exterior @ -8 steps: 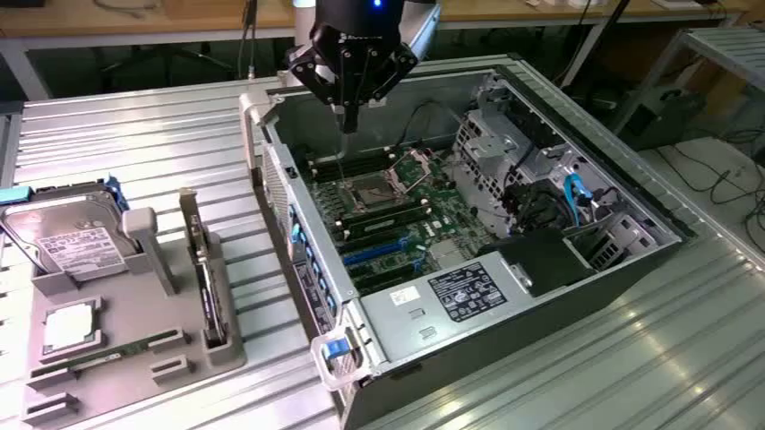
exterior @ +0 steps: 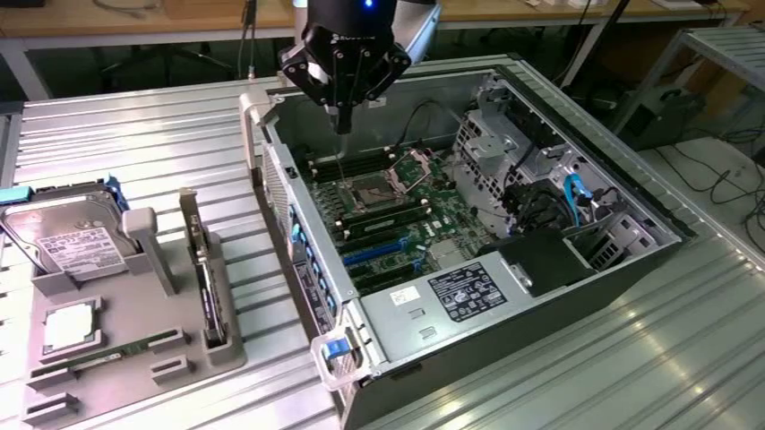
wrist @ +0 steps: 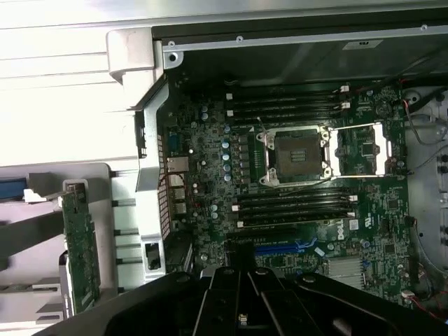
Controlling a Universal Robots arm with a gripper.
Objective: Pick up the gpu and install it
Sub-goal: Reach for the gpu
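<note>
gripper is hovering over the open PC case, above the motherboard and close to the CPU socket. Its fingers are sitting pinched together, gripping nothing. The gpu is standing on edge in a slot of the grey fixture, just beside the case on the exterior view's left and well apart from the gripper. Its long axis is running roughly parallel to the case's nearest side wall (green face is showing in the wrist view). The pale bracket end seems to be pointing toward the gripper's end of the case. Not installed yet.
</note>
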